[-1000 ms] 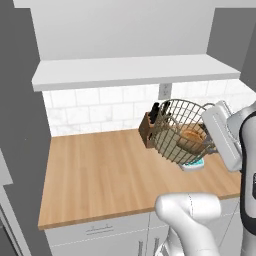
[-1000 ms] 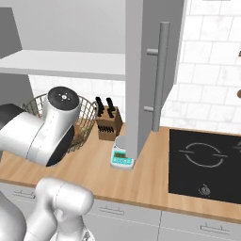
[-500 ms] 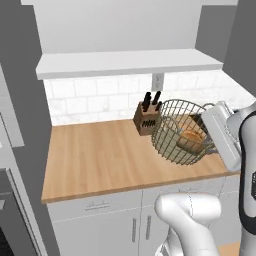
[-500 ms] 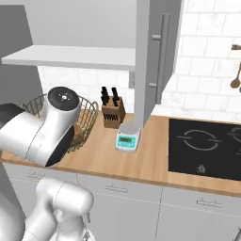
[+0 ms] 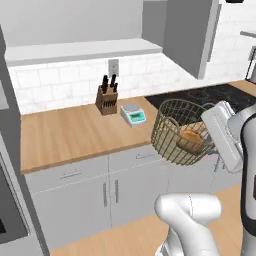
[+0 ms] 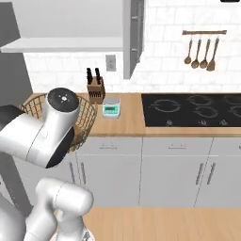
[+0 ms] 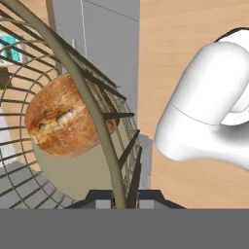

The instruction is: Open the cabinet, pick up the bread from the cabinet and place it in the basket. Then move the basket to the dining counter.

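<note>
The round tan wire basket (image 5: 176, 131) hangs in the air past the front edge of the wooden counter, tilted. In it lies the golden-brown bread (image 5: 192, 140). My gripper (image 5: 214, 143) is shut on the basket's right rim. In the hand view the finger tips of the gripper (image 7: 121, 198) clamp a rim wire of the basket (image 7: 73, 73), with the bread (image 7: 65, 121) on its beige base. My arm hides most of the basket (image 6: 87, 123) in the right base view. The grey cabinet (image 5: 187, 35) stands with its door open (image 6: 134, 37). The dining counter is out of view.
On the wooden counter (image 5: 70, 132) stand a knife block (image 5: 107, 96) and a small scale (image 5: 134, 114). A black stove top (image 6: 193, 109) lies to the right, with utensils (image 6: 200, 49) hanging above it. Grey low cabinets (image 6: 141, 172) run below the counter. Bare wooden floor lies in front.
The whole picture has shifted: the base has driven back and turned from the counter. The basket with the bread stays in my gripper and now hangs off the counter's front edge.
</note>
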Tool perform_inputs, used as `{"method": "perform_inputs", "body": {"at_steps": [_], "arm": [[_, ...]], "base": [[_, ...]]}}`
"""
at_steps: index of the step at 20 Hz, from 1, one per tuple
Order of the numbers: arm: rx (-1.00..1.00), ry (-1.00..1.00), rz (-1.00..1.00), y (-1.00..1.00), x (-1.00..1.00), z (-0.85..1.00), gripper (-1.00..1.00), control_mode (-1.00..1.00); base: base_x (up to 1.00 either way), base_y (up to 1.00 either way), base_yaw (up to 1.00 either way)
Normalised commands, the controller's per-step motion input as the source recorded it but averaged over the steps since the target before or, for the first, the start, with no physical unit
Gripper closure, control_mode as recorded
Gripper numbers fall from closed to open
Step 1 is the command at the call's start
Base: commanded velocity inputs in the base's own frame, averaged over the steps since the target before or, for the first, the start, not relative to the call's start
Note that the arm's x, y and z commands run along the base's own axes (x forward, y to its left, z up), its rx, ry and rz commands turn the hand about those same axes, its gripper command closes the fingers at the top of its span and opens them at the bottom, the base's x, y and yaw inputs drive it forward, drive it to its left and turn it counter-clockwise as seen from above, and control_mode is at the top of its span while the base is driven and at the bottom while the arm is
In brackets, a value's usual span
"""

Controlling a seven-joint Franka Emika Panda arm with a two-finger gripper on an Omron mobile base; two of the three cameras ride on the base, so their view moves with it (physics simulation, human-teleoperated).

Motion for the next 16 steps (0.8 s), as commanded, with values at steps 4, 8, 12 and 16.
{"method": "perform_inputs", "body": {"at_steps": [4, 8, 12, 16], "arm": [[0.0, 0.0, 0.0, 0.0, 0.0, 0.0, 1.0, 1.0], [0.0, 0.0, 0.0, 0.0, 0.0, 0.0, 1.0, 1.0], [0.0, 0.0, 0.0, 0.0, 0.0, 0.0, 1.0, 1.0], [0.0, 0.0, 0.0, 0.0, 0.0, 0.0, 1.0, 1.0]], "base": [[-0.51, -0.02, -0.77], [-0.45, -0.08, -0.77], [-0.15, -0.35, -0.63], [0.0, -0.33, -0.54]]}}
